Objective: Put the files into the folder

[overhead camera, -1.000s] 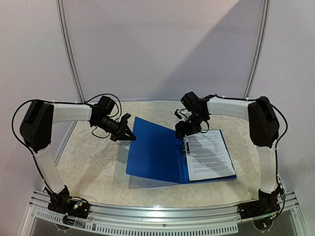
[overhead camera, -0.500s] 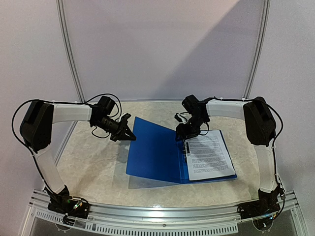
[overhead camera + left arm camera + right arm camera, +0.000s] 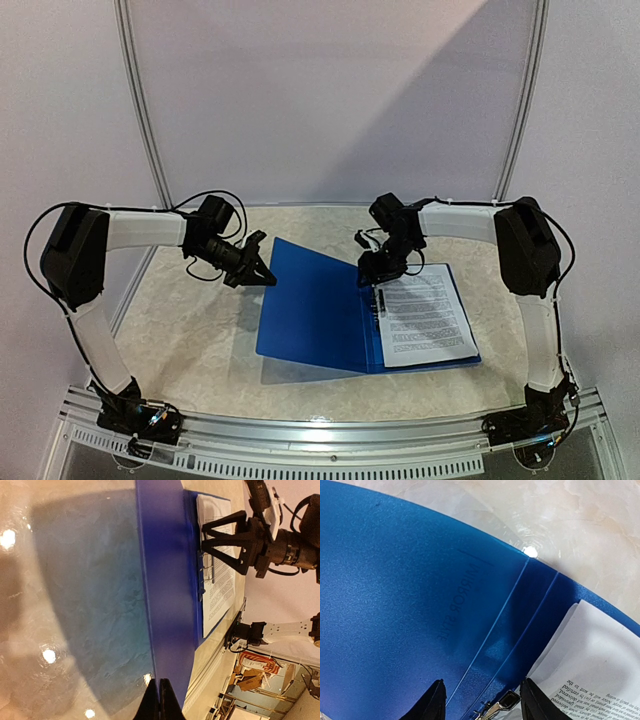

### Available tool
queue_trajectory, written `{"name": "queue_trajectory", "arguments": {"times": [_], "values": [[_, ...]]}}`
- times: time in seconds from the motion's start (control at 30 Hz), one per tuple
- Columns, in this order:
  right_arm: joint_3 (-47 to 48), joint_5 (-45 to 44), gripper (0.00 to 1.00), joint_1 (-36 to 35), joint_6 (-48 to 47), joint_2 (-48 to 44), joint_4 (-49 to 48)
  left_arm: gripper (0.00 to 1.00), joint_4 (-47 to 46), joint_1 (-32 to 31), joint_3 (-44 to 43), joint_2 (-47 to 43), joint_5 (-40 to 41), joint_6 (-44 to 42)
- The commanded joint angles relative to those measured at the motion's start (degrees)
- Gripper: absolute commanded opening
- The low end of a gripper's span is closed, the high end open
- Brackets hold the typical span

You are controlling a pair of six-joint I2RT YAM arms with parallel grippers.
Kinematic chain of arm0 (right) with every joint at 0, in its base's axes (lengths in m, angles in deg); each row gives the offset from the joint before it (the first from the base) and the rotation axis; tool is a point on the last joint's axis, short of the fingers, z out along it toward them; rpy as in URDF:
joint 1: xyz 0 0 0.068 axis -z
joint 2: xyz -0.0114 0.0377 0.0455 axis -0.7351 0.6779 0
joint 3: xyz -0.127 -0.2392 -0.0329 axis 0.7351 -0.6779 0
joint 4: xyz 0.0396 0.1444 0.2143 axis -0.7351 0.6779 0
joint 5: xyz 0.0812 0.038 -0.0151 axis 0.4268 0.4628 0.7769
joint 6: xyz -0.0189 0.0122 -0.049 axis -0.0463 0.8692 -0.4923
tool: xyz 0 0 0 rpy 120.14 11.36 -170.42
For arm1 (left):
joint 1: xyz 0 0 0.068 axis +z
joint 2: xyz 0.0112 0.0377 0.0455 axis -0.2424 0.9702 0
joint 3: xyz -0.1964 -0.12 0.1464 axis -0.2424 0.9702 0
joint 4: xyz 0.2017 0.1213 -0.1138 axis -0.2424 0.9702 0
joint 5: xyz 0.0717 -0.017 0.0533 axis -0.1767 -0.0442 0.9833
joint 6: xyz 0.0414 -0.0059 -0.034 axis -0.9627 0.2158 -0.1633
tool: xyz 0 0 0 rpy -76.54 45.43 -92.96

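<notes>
The dark-blue folder (image 3: 315, 310) lies open on the table. My left gripper (image 3: 262, 272) is shut on the far left edge of its cover (image 3: 165, 580) and holds that cover tilted up. The files (image 3: 425, 315), white sheets with black text, lie on the folder's right half. My right gripper (image 3: 375, 268) is open and empty, just above the far end of the spine. In the right wrist view its fingers (image 3: 436, 702) straddle the metal spine clip (image 3: 496, 711), with the files' corner (image 3: 592, 667) at the right. The left wrist view shows the files (image 3: 220, 575) beyond the raised cover.
The marble-patterned tabletop (image 3: 190, 330) surrounds the folder. A metal rail (image 3: 330, 440) runs along the near edge. A flat white panel (image 3: 330, 100) stands behind the table.
My right arm has shifted slightly over the folder's spine. The left gripper, the raised cover and the files have stayed where they were.
</notes>
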Motion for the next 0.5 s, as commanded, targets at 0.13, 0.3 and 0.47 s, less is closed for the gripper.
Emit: {"name": "queue_trajectory", "arguments": {"times": [0.13,0.3,0.47], "values": [[-0.46,3.34,0.45,0.25,0.73,0.11,-0.79,0.00,-0.66,0.31,-1.25,1.03,0.15,0.05],[-0.99,4.71,0.40,0.26,0.10,-2.01,-0.43,0.00,-0.70,0.31,-1.34,0.94,0.24,0.05],[-3.91,6.32,0.39,0.21,0.17,-5.71,-1.68,0.00,-0.62,0.31,-1.34,0.98,0.21,0.08]]}}
